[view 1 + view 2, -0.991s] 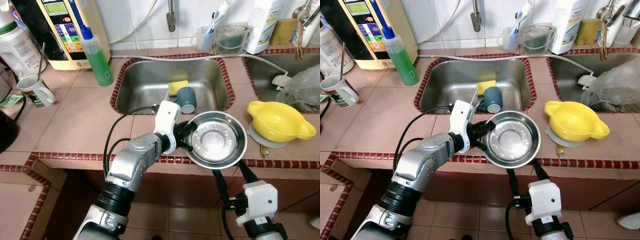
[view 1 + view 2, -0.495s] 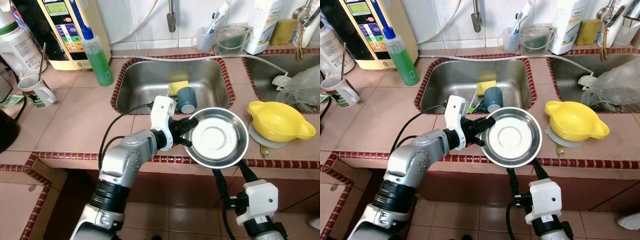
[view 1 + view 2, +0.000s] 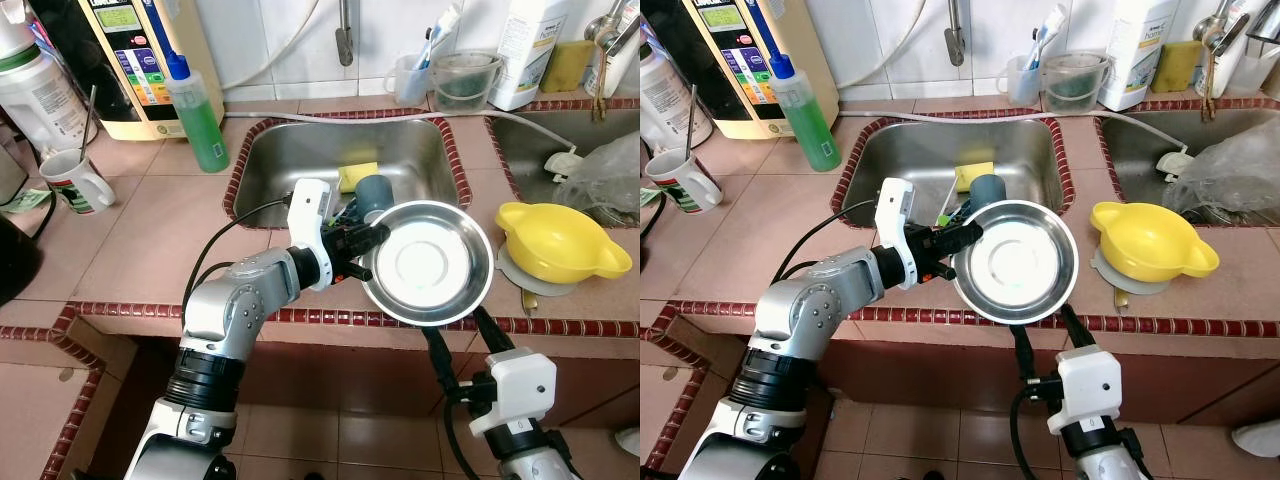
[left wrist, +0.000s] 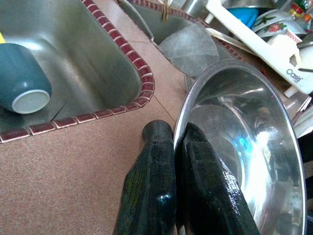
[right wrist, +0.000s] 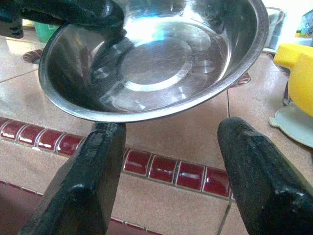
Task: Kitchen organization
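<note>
A round steel bowl (image 3: 428, 263) hangs tilted over the counter's front edge, just in front of the sink (image 3: 290, 160). My left gripper (image 3: 368, 250) is shut on the bowl's left rim; in the left wrist view one finger (image 4: 151, 171) lies outside the bowl (image 4: 249, 142) and the other inside. My right gripper (image 3: 460, 335) stands open just below the bowl, its fingers (image 5: 88, 176) spread wide at the bowl's near rim without touching it.
A blue cup (image 3: 374, 196) and a yellow sponge (image 3: 357, 174) lie in the sink. A yellow bowl (image 3: 555, 240) sits on a grey lid to the right. A green bottle (image 3: 198, 110) and a mug (image 3: 72, 180) stand at the left.
My left arm has drawn back to the left and lifted the bowl a little toward the sink, tilting it more. The right gripper stays open below it.
</note>
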You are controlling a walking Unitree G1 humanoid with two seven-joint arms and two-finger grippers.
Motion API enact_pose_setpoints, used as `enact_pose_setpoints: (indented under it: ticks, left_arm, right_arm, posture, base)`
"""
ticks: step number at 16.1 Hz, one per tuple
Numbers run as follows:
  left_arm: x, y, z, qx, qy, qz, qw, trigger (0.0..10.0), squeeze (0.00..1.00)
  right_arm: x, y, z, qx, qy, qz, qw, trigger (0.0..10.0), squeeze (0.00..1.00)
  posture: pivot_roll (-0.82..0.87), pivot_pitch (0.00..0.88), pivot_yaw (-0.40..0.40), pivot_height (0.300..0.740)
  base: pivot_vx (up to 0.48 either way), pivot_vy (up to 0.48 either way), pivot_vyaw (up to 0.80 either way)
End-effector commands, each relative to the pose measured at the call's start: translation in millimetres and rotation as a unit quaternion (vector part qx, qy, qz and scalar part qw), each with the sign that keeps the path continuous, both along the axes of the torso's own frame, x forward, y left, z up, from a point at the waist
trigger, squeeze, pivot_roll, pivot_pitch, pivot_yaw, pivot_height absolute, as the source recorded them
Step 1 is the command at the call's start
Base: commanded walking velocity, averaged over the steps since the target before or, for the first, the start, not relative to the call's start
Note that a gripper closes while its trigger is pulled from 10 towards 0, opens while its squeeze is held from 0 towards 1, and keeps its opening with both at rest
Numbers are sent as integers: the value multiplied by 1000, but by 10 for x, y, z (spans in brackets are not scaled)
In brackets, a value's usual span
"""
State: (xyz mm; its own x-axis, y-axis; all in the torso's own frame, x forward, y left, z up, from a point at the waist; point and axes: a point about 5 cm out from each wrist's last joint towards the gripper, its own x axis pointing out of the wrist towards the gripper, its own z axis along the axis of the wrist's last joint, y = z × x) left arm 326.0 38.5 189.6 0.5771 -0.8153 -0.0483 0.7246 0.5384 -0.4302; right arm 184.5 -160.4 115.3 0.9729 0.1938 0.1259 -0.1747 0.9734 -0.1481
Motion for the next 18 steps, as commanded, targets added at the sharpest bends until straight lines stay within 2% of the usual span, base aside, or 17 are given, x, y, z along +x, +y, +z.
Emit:
enact_pose_setpoints:
  ticks: [1, 3, 4, 5, 7, 9, 10, 12, 13, 15, 18]
  left_arm:
    - [-27, -24, 27, -20, 7, -16, 1000, 0, 0]
    - [-37, -23, 32, -18, 8, -20, 1000, 0, 0]
    - [-47, -24, 7, -7, 9, -29, 1000, 5255, 0]
    - [-52, -24, -30, 8, 11, -33, 999, 10000, 0]
    - [-61, -9, -91, 26, 15, -32, 999, 10000, 0]
    - [-119, 30, -206, 71, 15, -54, 996, 10000, 0]
    - [-129, 49, -233, 78, 15, -53, 995, 10000, 0]
    - [-183, 97, -344, 117, 8, -72, 990, 10000, 0]
    - [-209, 103, -361, 113, 25, -82, 990, 10000, 0]
    - [-251, 63, -269, 87, 45, -102, 990, 10000, 0]
    - [-276, 38, -261, 91, 60, -118, 987, 10000, 0]
  right_arm:
    - [9, -8, 17, 4, -6, -2, 1000, 10000, 0]
    - [8, -8, 24, 4, -8, -1, 1000, 10000, 0]
    - [9, -7, 38, 9, -11, 1, 1000, 10000, 0]
    - [9, -1, 48, 14, -13, 4, 1000, 10000, 0]
    - [4, 10, 64, 23, -15, 8, 1000, 10000, 0]
    - [0, 14, 77, 35, -16, 7, 999, 10000, 0]
    - [-2, 16, 84, 35, -16, 8, 999, 10000, 0]
    - [-3, 21, 92, 41, -17, 10, 999, 10000, 0]
    - [-2, 22, 90, 42, -15, 12, 999, 10000, 0]
    - [1, 29, 88, 43, -13, 15, 999, 10000, 0]
    - [4, 37, 89, 43, -12, 16, 999, 10000, 0]
  posture:
    - [-182, 104, 129, 740]
    - [-184, 103, 130, 740]
    - [-184, 103, 130, 740]
    - [-185, 104, 130, 740]
    - [-184, 107, 132, 740]
    - [-182, 112, 133, 740]
    - [-181, 115, 134, 740]
    - [-179, 120, 133, 740]
    - [-179, 120, 133, 740]
    - [-172, 126, 132, 740]
    - [-174, 130, 137, 740]
  base:
    - [0, 0, 0]
    - [0, 0, 0]
    - [0, 0, 0]
    - [0, 0, 0]
    - [0, 0, 0]
    - [0, 0, 0]
    - [0, 0, 0]
    - [0, 0, 0]
    - [0, 0, 0]
    - [0, 0, 0]
    - [0, 0, 0]
